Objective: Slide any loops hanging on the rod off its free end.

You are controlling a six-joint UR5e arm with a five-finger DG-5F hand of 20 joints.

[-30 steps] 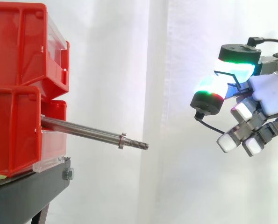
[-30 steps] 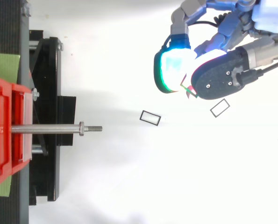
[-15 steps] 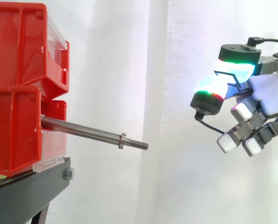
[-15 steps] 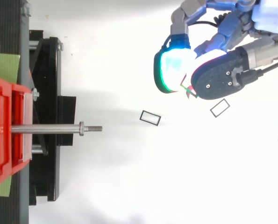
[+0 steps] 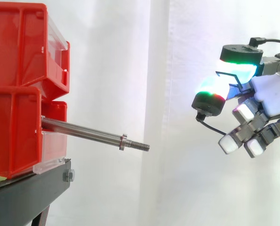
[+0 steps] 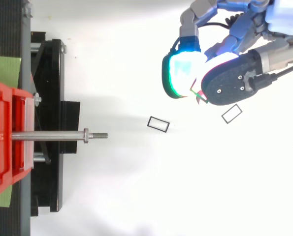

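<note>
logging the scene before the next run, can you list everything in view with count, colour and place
red bins: two, red, stacked on the stand at the side view's left
rod: one, steel, juts from the lower bin toward the hand, shaft bare
collar: one, steel, just behind the rod's threaded free end
stand: one, black, under the bins
green sheet: two patches, green, beside the bin at the top view's left edge
rectangle marks: two, black outlines, on the white floor between the rod's tip and the hand
curtain: one, white, behind it all
hand: one, white palm, glowing pads, at the right, apart from the rod, fingers holding a thin dark rectangular loop
</note>
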